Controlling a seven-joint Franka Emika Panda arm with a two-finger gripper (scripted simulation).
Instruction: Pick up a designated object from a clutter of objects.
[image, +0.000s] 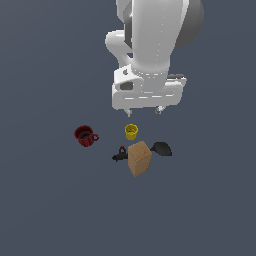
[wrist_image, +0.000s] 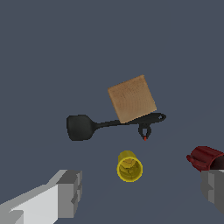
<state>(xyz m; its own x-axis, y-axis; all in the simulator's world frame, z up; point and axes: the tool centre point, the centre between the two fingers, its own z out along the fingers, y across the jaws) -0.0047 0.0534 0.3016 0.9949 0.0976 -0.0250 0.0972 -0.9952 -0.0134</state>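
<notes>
The black spatula (wrist_image: 80, 127) lies flat. Its broad head (image: 162, 149) shows at the exterior view's right of the tan wooden block (image: 139, 158). Its slim handle runs along the block (wrist_image: 132, 99), partly hidden by it. The small black clamp (wrist_image: 145, 131) sits by the handle's end (image: 119, 155). A small yellow cup (image: 131, 131) stands upright, also seen in the wrist view (wrist_image: 129, 166). A red mug (image: 86, 135) stands apart, at the wrist view's edge (wrist_image: 205, 158). My gripper (image: 144, 111) hangs open and empty well above the cup, with both fingers (wrist_image: 65, 192) in the wrist view.
All items rest on a plain dark grey floor (image: 50, 210). The arm's white body (image: 150, 40) fills the upper middle of the exterior view. No walls or edges show.
</notes>
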